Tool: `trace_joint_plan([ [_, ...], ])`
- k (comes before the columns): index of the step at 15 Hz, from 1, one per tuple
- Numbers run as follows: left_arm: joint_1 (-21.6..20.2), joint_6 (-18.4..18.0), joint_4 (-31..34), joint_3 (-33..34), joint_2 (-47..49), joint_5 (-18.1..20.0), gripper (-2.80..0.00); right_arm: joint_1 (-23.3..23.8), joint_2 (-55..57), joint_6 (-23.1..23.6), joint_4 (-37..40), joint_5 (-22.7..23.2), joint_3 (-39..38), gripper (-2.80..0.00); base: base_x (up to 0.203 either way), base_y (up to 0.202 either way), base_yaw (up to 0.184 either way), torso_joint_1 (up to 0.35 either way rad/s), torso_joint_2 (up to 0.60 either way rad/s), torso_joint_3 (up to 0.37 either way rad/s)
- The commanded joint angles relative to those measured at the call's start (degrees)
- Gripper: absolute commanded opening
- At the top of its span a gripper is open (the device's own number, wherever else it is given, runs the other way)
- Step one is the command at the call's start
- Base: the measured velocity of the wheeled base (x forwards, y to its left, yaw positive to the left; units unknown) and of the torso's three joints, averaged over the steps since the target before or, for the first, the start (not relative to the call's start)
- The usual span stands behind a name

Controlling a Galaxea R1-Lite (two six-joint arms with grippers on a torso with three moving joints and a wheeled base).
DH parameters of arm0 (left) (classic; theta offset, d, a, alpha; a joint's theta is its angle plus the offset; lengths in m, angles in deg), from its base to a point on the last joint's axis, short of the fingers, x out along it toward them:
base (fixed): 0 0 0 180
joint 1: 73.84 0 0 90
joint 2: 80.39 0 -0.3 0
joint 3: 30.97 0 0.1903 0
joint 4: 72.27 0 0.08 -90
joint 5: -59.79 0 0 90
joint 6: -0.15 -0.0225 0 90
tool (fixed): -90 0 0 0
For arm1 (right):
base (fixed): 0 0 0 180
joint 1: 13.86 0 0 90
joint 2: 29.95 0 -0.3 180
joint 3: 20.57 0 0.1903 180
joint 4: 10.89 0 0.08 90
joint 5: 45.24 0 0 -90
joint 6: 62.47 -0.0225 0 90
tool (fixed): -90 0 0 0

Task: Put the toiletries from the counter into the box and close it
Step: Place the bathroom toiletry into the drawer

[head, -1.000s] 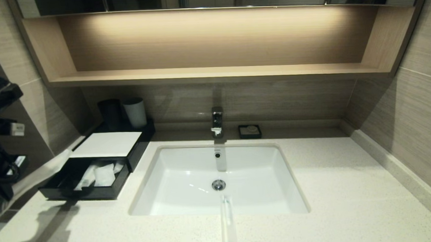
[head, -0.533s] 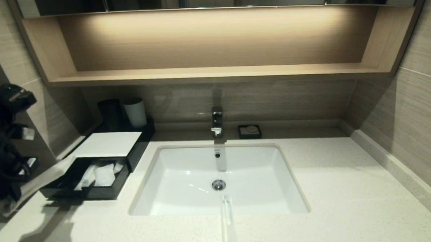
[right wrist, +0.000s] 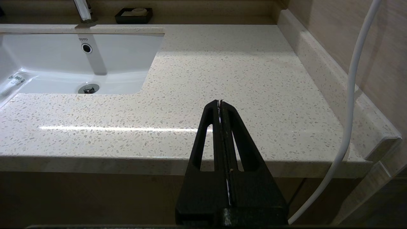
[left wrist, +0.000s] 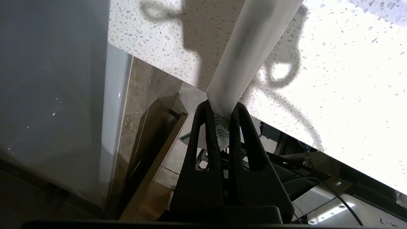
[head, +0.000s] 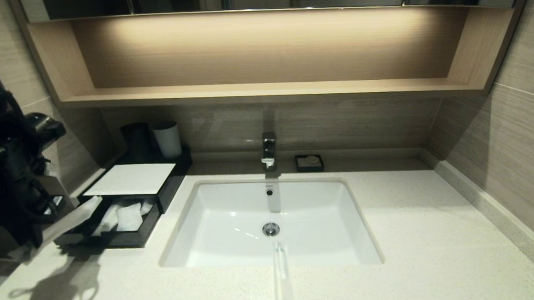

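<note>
Left gripper: (left wrist: 221, 109) closed on one end of a long clear sleeve (left wrist: 248, 54); it hangs at the far-left edge of the scene, over the bench's left margin, near the drawer's left side.
Held sleeve: (head: 67, 220) slants up and to the right from the gripper, its free tip close above the open drawer's left rim; whether it touches the rim cannot be told.
Box: (head: 133, 179) low and black with a white top panel, on the left of the bench beside the sink; its drawer (head: 117, 240) is pulled out toward the near side.
Drawer contents: a small white sachet (head: 129, 217) and another pale packet lying beside it.
Second sleeve: (head: 281, 275) with a green end, lying across the sink's near rim, far tip over the basin, near end on the bench.
Bench: (head: 433, 233) pale speckled stone around a white sink (head: 233, 214).
Right gripper: (right wrist: 220, 102) closed on nothing, hanging off the near edge of the bench, right of the sink.
Cups: black (head: 136, 141) and white (head: 168, 139), behind the box.
Dish: (head: 309, 162) small, black, right of the tap (head: 269, 151).
</note>
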Motion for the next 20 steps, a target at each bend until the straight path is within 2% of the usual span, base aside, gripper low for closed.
trace_joint_plan([
  [1,0.3,0.6,0.4,-0.7,1.9,0.0,-2.8,0.0,0.0,0.0,0.0,0.0,-0.1,-2.8,0.0,0.0,0.0,0.0,0.0,0.0],
  [11,1.9,2.1,0.4,-4.4,6.9,-0.1,-2.8,0.0,0.0,0.0,0.0,0.0,-0.1,-2.8,0.0,0.0,0.0,0.0,0.0,0.0],
  [14,2.6,3.6,0.4,-6.3,8.4,-0.3,-2.8,0.0,0.0,0.0,0.0,0.0,-0.1,-2.8,0.0,0.0,0.0,0.0,0.0,0.0],
  [20,2.7,3.9,-0.2,-7.5,10.6,-0.4,-2.8,0.0,0.0,0.0,0.0,0.0,-0.1,-2.8,0.0,0.0,0.0,0.0,0.0,0.0],
])
